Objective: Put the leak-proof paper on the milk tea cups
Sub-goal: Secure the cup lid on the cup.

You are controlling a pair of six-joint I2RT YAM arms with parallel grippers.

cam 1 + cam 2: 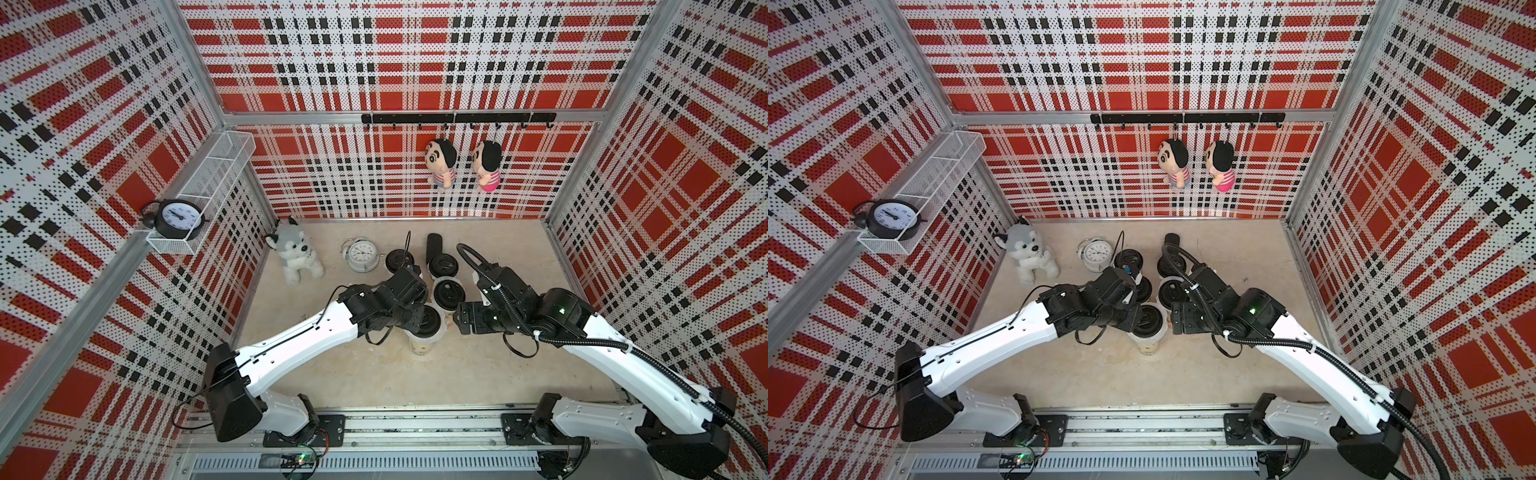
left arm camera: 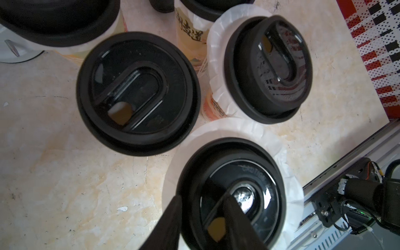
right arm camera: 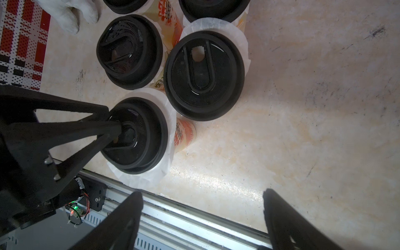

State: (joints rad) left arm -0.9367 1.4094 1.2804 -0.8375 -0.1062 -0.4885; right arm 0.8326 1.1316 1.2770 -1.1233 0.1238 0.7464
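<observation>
Left hand (image 2: 202,197) half-closed astride a black lid (image 2: 238,164), grip unconfirmed; right hand (image 3: 203,191) spread. The lid is best pressed squarely, the leak-proof paper (image 2: 238,129) kept centred

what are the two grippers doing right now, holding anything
left gripper: jaws partly apart, tips down on a black lid; whether it grips the lid cannot be told
right gripper: open wide, empty

Chinese characters — unclear — run down a milk tea cup (image 2: 190,43); a lid (image 2: 249,173) seemingly embossed "CAUTION".
</observation>
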